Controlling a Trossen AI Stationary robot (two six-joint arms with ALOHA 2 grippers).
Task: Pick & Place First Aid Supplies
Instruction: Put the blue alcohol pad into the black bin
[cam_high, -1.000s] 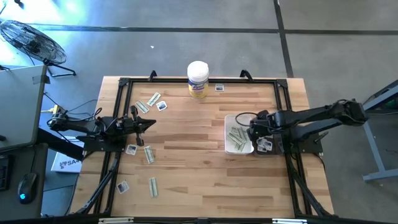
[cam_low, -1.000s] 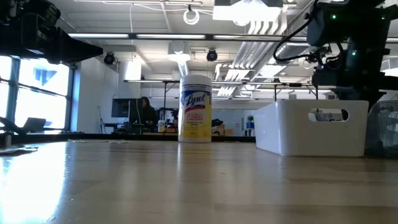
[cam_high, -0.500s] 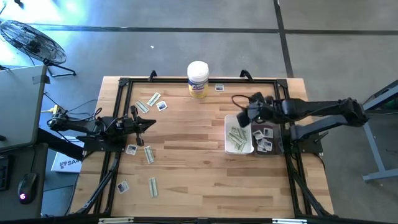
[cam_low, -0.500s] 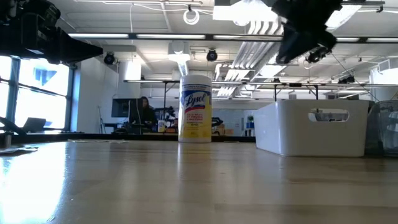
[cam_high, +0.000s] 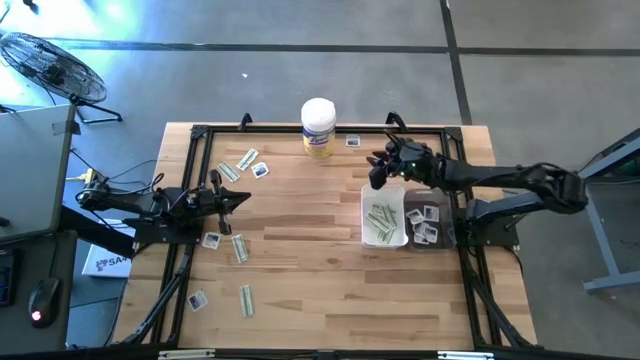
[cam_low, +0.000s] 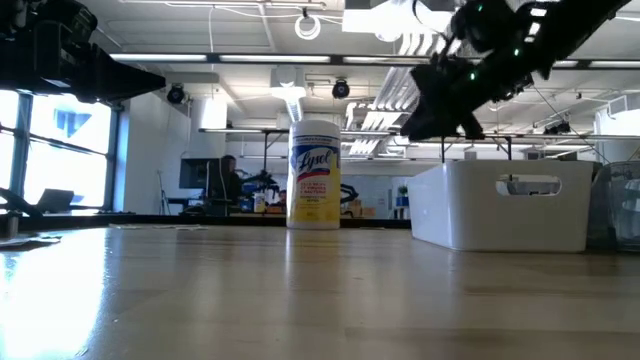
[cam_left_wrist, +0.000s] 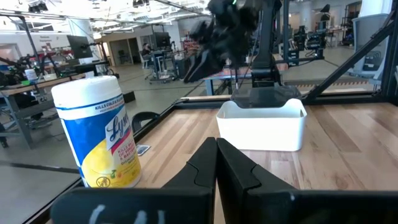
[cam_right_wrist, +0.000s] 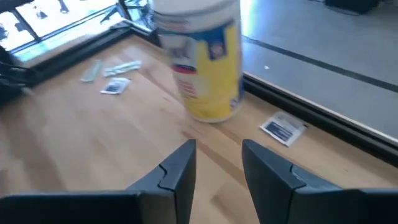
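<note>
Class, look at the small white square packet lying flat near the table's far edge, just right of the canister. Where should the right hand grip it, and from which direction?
The packet lies flat on the wood beside the canister, so come straight down from above. The open right hand would likely best pinch across two opposite edges, fingers straddling its width.

White canister (cam_right_wrist: 202, 59) with yellow-blue label; white bin (cam_high: 383, 218); packets (cam_high: 380, 217) seemingly pale green.

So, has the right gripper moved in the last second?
Yes. In the high view the right gripper was over the bins' right side; now it is past the white bin's far edge, toward the canister.
</note>
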